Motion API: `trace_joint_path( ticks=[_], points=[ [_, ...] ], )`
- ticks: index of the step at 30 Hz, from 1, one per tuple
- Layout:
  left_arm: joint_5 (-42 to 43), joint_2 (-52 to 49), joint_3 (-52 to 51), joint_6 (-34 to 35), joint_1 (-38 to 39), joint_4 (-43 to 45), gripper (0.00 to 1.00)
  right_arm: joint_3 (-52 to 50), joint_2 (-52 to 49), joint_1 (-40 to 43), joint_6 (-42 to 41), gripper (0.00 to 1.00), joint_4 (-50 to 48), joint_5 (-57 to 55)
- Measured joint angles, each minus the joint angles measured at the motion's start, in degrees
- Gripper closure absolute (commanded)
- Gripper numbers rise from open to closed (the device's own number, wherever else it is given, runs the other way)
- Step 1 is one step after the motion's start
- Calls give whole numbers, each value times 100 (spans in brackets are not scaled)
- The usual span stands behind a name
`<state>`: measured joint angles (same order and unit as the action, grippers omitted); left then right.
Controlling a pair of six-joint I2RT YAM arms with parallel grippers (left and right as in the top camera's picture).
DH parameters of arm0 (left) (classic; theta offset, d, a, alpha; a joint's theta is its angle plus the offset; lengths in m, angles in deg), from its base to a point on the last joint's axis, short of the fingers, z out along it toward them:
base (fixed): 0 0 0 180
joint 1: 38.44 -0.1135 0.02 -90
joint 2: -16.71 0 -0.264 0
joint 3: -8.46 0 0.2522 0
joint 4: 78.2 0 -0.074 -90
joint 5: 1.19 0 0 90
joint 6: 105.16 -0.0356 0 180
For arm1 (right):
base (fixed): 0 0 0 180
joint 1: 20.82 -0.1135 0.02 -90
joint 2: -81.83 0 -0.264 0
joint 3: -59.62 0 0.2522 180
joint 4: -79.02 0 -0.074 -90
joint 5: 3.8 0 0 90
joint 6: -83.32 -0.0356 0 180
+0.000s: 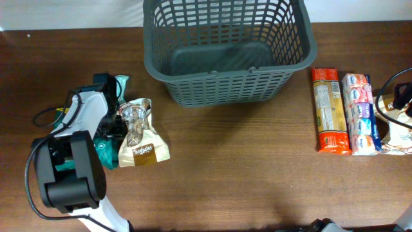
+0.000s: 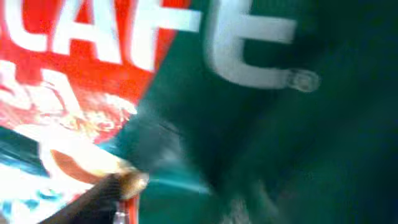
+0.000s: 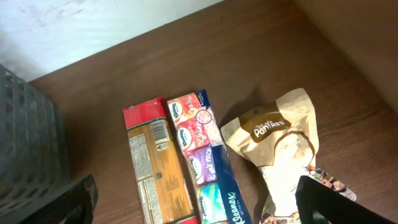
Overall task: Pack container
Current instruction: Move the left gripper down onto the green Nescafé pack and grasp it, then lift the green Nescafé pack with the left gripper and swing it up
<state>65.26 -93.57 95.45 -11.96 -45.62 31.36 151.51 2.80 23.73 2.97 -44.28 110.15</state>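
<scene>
Fronting container (image 1: 225,87) rim: seemingly open tabletop (image 1: 244,174)

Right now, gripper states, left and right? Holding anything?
Left gripper: cannot tell; its wrist view is a blur close against a green and red packet.
Right gripper: open wide, holding nothing.

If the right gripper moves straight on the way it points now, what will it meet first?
Most likely the tissue pack, which lies straight ahead of the right gripper, beside the red pasta packet. The depth is unclear.
</scene>
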Motion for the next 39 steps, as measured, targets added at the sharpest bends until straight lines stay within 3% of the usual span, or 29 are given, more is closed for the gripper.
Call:
trace_joint_path(
  ticks=[3, 5, 6, 17, 26, 39],
  points=[
    [-212, 2, -74, 63, 0, 81, 81, 0, 0, 0, 2, 1, 0, 0],
    [-251, 2, -92, 127, 17, 96, 88, 0, 0, 0, -2, 1, 0, 0],
    [-286, 2, -96, 129, 26, 101, 98, 0, 0, 0, 2, 1, 2, 0],
    [-291, 2, -118, 247, 33, 87, 98, 0, 0, 0, 0, 1, 2, 0],
    [-151, 0, 120, 249, -2, -431, 98, 0, 0, 0, 2, 1, 4, 0],
    [238, 627, 1609, 291, -15, -1379, 98, 0, 0, 0, 2, 1, 4, 0]
  ],
)
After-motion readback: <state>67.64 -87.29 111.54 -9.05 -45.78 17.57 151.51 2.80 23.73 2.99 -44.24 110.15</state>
